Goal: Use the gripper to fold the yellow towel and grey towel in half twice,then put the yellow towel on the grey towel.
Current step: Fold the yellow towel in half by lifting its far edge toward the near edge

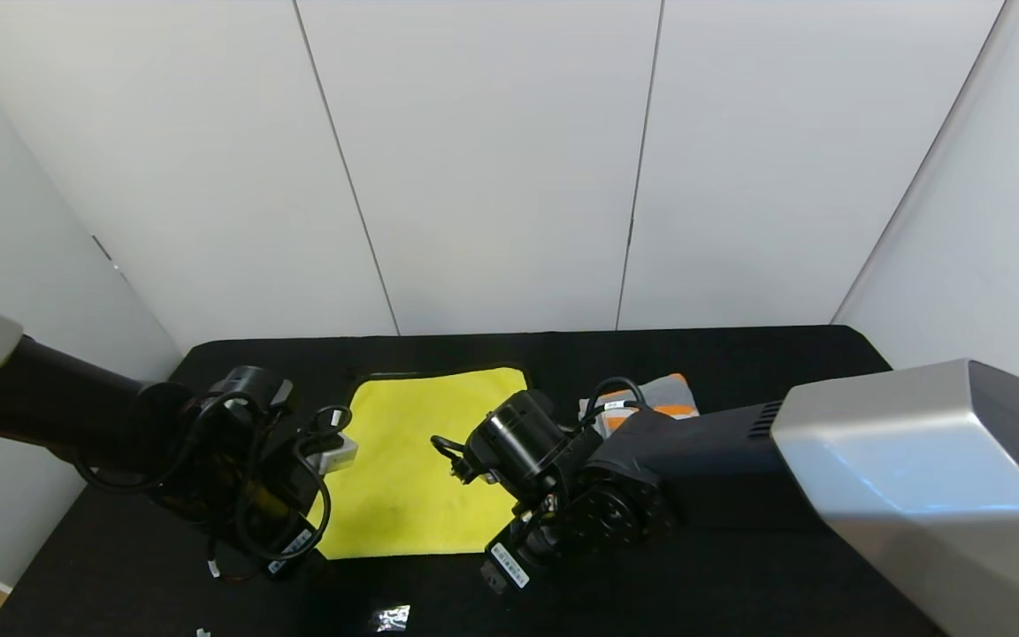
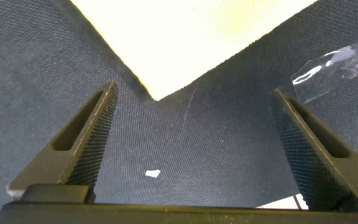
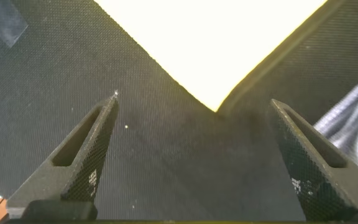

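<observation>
Both grippers spread wide, empty. Left gripper [image 2: 191, 149] faces yellow towel [image 1: 421, 460] near-left corner, right gripper [image 3: 194, 155] near-right corner; you drive forward.

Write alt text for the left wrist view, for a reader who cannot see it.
The left hand hangs open just above the black table cover, its two dark fingers spread wide, with a near corner of the yellow towel lying flat just beyond them. A strip of clear tape and a small white scrap lie on the cover.
</observation>
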